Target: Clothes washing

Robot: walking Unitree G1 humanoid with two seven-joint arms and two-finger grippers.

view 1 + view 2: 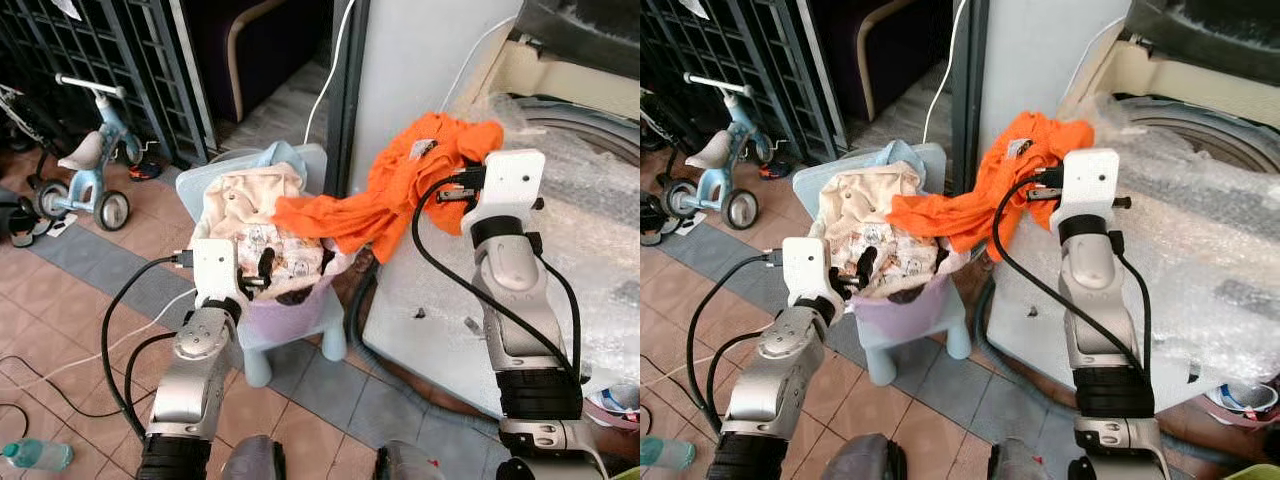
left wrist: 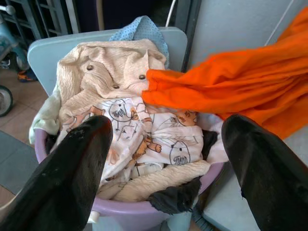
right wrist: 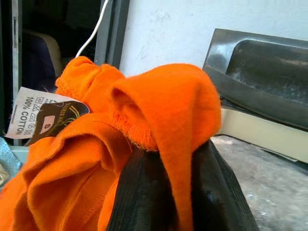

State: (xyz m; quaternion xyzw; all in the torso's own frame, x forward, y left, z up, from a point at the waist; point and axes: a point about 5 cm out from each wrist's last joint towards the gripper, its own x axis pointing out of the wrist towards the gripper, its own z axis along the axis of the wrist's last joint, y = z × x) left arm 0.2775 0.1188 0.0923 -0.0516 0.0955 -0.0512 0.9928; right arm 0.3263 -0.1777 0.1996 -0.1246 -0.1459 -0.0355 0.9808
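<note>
An orange garment [image 1: 400, 190] hangs from my right gripper [image 3: 166, 168], which is shut on its bunched top at the washer's near corner. Its tail trails down over a purple laundry basket [image 2: 144, 211] that stands on a pale blue child's chair [image 1: 290, 340]. The basket holds a cream buttoned top [image 2: 106, 77], a white animal-print cloth [image 2: 154, 139] and a dark piece [image 2: 175, 197]. My left gripper [image 2: 166, 159] is open just in front of the basket, nothing between its fingers [image 2: 67, 178]. The washing machine [image 1: 590, 210] is to the right, its top wrapped in clear plastic.
A child's blue tricycle [image 1: 85, 160] stands at the left by a dark metal grille [image 1: 110, 60]. White and black cables [image 1: 60, 365] lie on the tiled floor, with a plastic bottle [image 1: 35, 455] at the lower left. A white cable [image 1: 330, 70] runs down the wall.
</note>
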